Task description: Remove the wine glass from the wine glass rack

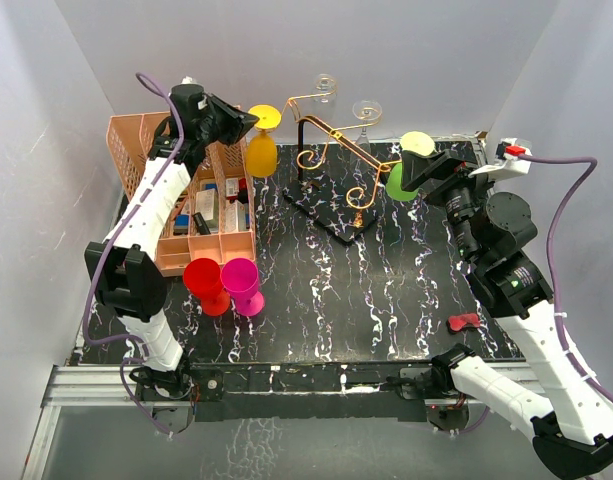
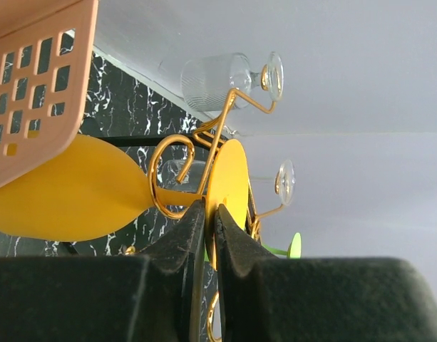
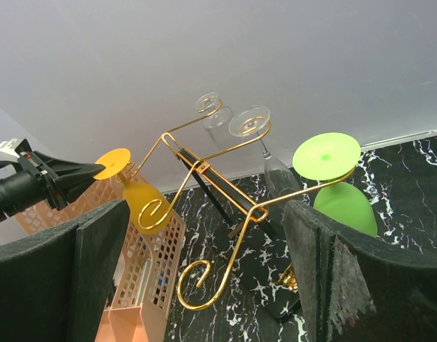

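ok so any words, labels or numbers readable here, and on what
No text can be read in any view.
On the packets in the peach slotted organiser: possible printing, too small and blurred to read.
On the yellow wine glass and the wine glass rack: no marks show.

wine glass rack (image 1: 331, 165) mid-back on worktop (image 1: 316, 300) | left claw (image 1: 250, 122) at foot of yellow wine glass (image 1: 261, 153), hung bowl-down on rack's left arm | right claw (image 1: 416, 172) beside green glass (image 1: 397, 183) | red cup (image 1: 203, 280), pink cup (image 1: 242, 282) upright by peach organiser (image 1: 136, 150)
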`<state>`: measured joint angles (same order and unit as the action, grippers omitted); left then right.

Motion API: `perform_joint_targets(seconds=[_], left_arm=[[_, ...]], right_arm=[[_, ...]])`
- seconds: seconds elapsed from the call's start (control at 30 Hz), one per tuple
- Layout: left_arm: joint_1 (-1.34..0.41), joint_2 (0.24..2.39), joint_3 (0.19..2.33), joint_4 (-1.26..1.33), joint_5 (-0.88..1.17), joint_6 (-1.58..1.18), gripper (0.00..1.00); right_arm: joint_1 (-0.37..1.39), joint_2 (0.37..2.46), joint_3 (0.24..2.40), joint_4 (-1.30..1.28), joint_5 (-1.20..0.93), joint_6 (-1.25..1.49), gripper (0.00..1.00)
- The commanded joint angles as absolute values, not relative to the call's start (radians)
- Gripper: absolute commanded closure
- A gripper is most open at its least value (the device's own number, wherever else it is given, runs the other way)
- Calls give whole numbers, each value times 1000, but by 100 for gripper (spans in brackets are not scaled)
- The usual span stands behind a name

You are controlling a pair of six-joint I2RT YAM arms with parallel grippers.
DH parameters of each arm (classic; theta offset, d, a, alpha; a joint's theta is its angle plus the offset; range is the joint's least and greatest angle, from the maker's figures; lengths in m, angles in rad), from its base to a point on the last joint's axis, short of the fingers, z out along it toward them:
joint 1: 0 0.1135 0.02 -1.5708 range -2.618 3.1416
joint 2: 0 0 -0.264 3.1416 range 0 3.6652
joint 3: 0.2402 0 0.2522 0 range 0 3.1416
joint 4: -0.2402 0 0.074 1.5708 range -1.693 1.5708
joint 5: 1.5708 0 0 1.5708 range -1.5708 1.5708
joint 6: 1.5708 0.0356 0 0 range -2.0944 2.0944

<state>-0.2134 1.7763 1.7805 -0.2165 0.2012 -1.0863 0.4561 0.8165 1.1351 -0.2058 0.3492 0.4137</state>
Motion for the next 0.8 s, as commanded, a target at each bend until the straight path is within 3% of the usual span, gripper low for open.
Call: perform_joint_targets(seconds=[0.0, 0.77], left_arm=[[-210, 1751, 1842, -168, 236, -1095, 100], [-216, 1916, 2019, -153, 284, -1120, 100]], right_arm=[[456, 797, 1147, -152, 363, 405, 1], [454, 782, 1143, -153, 391, 384, 1]])
